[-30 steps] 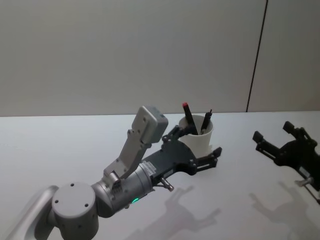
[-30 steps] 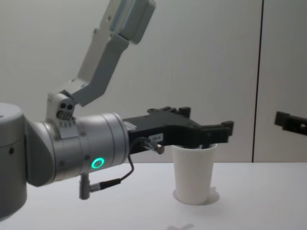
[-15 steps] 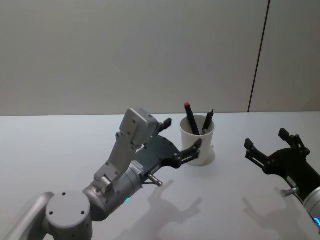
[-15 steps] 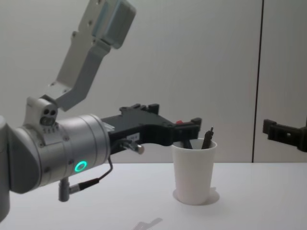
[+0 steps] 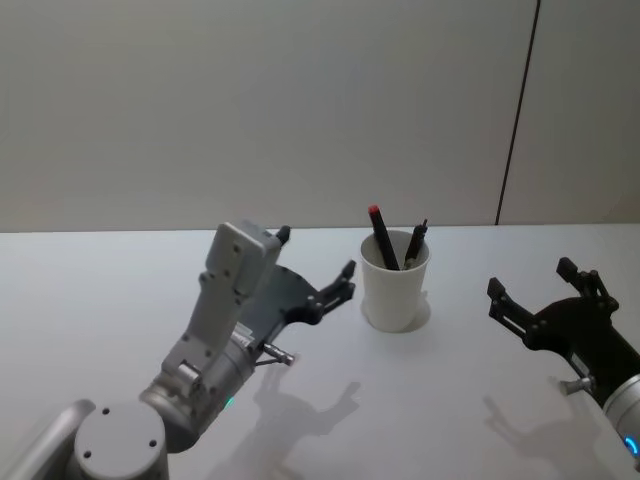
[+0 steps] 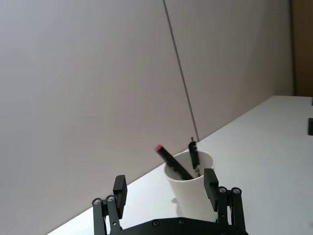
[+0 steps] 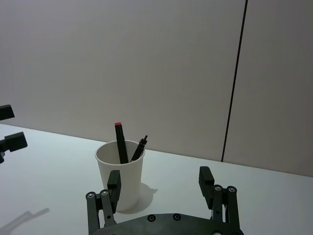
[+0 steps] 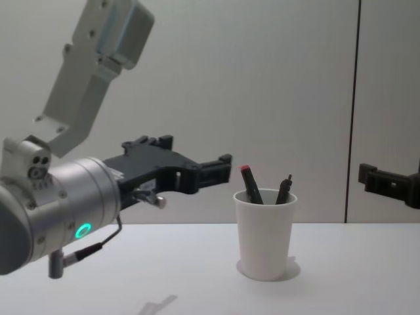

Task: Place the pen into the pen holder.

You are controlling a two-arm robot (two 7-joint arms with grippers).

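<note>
lab/test bench | plain white table (image 5: 120,270) | bare grey wall panels (image 5: 250,100)

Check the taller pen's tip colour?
Red, on a black pen in the cup; clearest in the right wrist view.

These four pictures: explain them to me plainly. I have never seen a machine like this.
It is a two-armed robot at a white table, photographed at one instant by four cameras: one on its head, one on its chest, one on each wrist. A white paper cup, the pen holder, stands on the table with two pens in it: a red-tipped pen and a darker pen. The left gripper hovers beside the cup with its jaws open, holding nothing. The right gripper waits farther off, also open and empty.
</note>
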